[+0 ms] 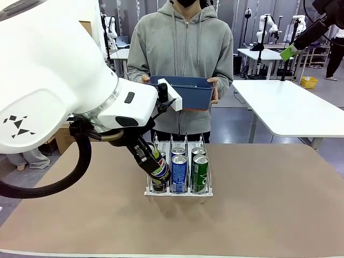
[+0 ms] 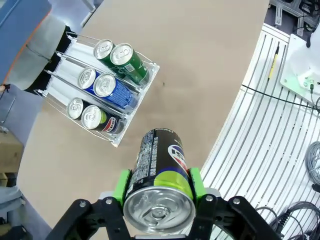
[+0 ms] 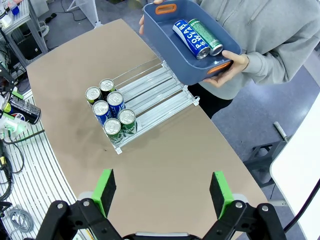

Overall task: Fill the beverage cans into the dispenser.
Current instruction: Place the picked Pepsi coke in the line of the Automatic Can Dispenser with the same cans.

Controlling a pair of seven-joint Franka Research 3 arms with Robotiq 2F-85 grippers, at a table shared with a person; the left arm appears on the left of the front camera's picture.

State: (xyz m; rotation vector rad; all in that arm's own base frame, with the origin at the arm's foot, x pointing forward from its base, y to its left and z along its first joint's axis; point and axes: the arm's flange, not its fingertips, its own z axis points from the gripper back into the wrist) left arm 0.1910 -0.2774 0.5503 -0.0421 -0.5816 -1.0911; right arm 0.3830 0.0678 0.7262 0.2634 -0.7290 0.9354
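my left end effector (image 2: 157, 186) is clamped on a black can (image 2: 161, 157), held tilted above the table's (image 2: 200, 60) near edge, apart from the dispenser (image 2: 59, 75). the dispenser sits by the far edge and holds six cans (image 3: 115, 100), two per lane. my right end effector (image 3: 162, 192) hangs released. a person holds a tub (image 3: 165, 37) with two cans (image 3: 190, 36).

At lower centre of the frame, the left gripper (image 1: 153, 164) clamps a tilted black Pepsi can (image 1: 159, 170) above the table, apart from the clear dispenser (image 1: 177, 193), its lanes holding black cans, blue cans (image 1: 178, 171) and green cans (image 1: 200, 171), while a person (image 1: 183, 43) at top centre holds a blue tub (image 1: 188, 95).
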